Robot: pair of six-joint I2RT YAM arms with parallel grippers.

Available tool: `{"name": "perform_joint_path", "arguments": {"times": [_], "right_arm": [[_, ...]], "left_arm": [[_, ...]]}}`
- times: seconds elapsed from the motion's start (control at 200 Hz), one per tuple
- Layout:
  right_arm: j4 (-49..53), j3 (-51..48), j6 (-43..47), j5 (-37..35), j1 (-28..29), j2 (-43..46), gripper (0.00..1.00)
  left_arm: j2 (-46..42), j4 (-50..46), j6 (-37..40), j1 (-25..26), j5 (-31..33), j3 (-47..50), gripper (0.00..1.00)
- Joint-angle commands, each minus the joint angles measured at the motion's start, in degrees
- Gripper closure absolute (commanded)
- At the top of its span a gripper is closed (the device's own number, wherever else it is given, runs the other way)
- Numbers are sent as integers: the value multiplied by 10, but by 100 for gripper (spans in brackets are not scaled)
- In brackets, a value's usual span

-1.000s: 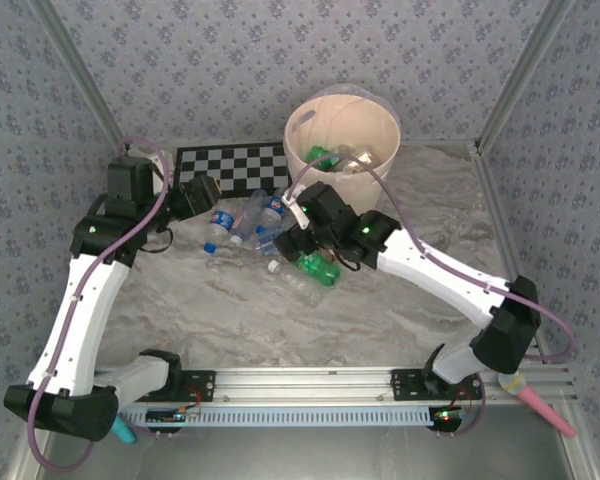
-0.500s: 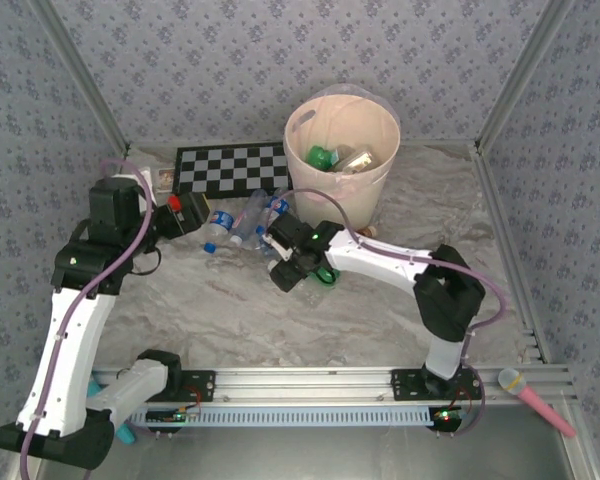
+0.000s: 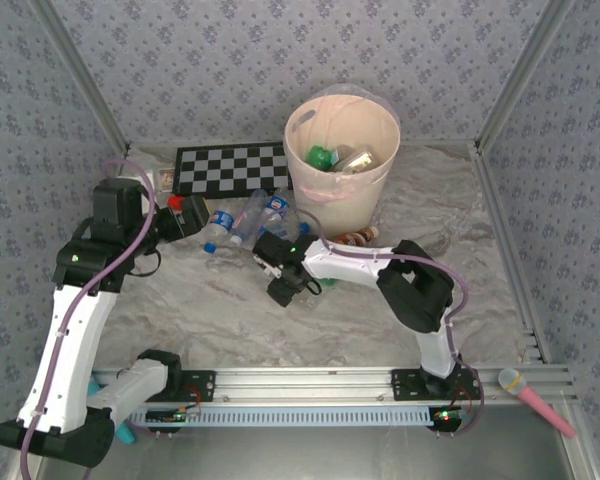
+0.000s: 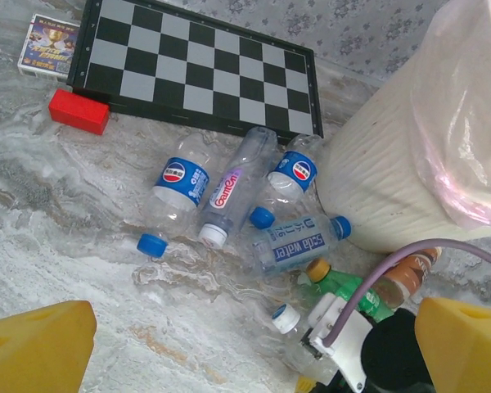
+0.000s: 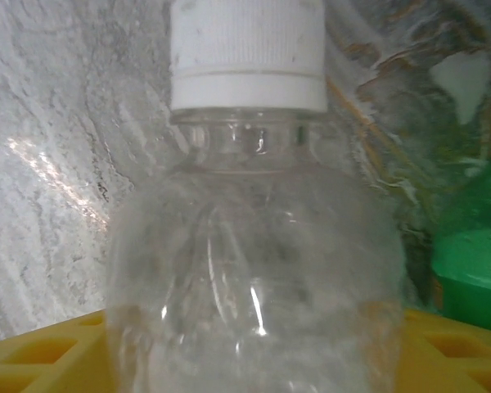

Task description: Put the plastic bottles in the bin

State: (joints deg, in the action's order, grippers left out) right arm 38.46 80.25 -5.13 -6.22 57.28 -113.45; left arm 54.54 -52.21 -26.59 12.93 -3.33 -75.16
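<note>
Left gripper [image 3: 188, 222]: jaws wide apart, nothing between them; poised left of the bottle cluster, close to the red block [image 4: 79, 111].
Red block: on the table just off the checkerboard [image 4: 196, 70] edge; not a task item; risk of a mistaken pick, given its nearness to the left tool.
Plastic bottles [image 4: 229, 192]: lying loose on the table between checkerboard and bin, several touching; risk of rolling or scattering if one is dragged out of the pile.
Right gripper [image 3: 285, 285]: set low at the near side of the cluster, fingers either side of the clear bottle [image 5: 254, 270]; firm contact not confirmable.
Clear bottle: white-capped, lying on the table; smooth and thin-walled by the look, likely to slip out or crumple under an off-centre squeeze.
Green bottle [image 5: 475, 270]: just beside the clear bottle; risk of a nudge or a snag on a finger at lift.
Bin [image 3: 342, 205]: at the rear, right of the cluster, a few bottles inside; tall wall, risk of a strike on rim or liner from a low carry.
Hidden: finger pads cut off at the lower edge of the right wrist view; lower body of the clear bottle out of frame; count inside the bin unclear; brown-labelled bottle [image 4: 405, 274] partly behind the purple cable [image 4: 385, 270].
</note>
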Motion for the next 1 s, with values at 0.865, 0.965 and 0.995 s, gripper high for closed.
{"name": "perform_joint_path", "arguments": {"times": [0.865,0.965,0.995], "right_arm": [[20,215,15,-25,-124,246,48],[10,233,25,-25,-151,262,48],[6,236,26,-23,-158,267,48]], "left_arm": [[21,63,0,2,-25,-21,0],[27,74,-3,2,-47,-28,0],[28,80,-5,2,-53,-29,0]]}}
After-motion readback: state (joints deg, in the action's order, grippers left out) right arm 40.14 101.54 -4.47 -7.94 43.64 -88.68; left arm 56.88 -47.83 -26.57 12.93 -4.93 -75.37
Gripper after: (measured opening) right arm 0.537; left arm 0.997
